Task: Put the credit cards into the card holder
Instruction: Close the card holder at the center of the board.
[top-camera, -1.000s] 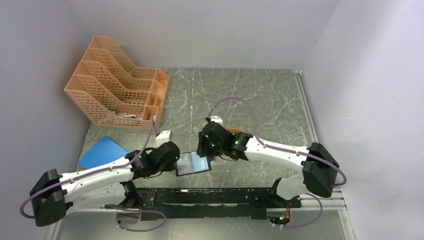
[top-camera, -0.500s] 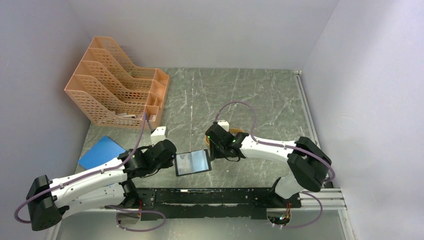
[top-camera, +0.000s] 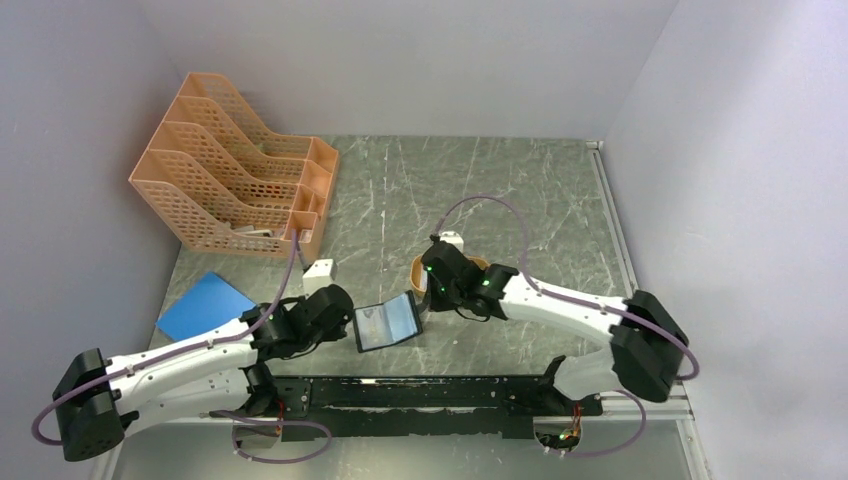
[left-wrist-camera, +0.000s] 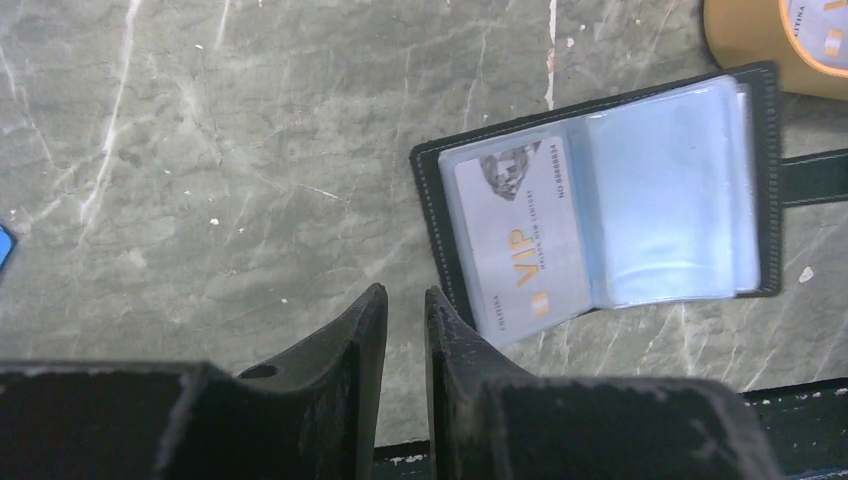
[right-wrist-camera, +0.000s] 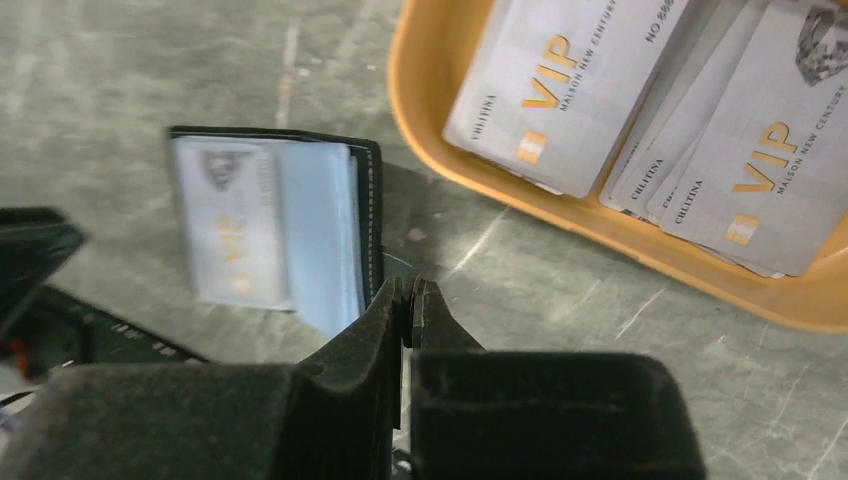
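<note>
The black card holder (top-camera: 385, 325) (left-wrist-camera: 600, 210) (right-wrist-camera: 280, 230) lies open between the arms, clear pockets up, with one credit card (left-wrist-camera: 520, 230) (right-wrist-camera: 225, 225) in its left pocket. Several more credit cards (right-wrist-camera: 570, 90) are stacked in the orange tray (right-wrist-camera: 420, 120) (left-wrist-camera: 740, 40) just beyond it. My right gripper (right-wrist-camera: 408, 288) (top-camera: 425, 300) is at the holder's right edge, shut on its thin snap tab (left-wrist-camera: 815, 175). My left gripper (left-wrist-camera: 405, 295) (top-camera: 350, 322) sits by the holder's left edge, jaws a narrow gap apart with bare table between them.
An orange file rack (top-camera: 240, 190) stands at the back left. A flat blue sheet (top-camera: 200, 305) lies at the left, beside my left arm. The black mounting rail (top-camera: 430, 395) runs along the near edge.
My right gripper has shut and drawn right, away from over the holder. The holder's right side has tilted up slightly. My left arm has hardly moved.
</note>
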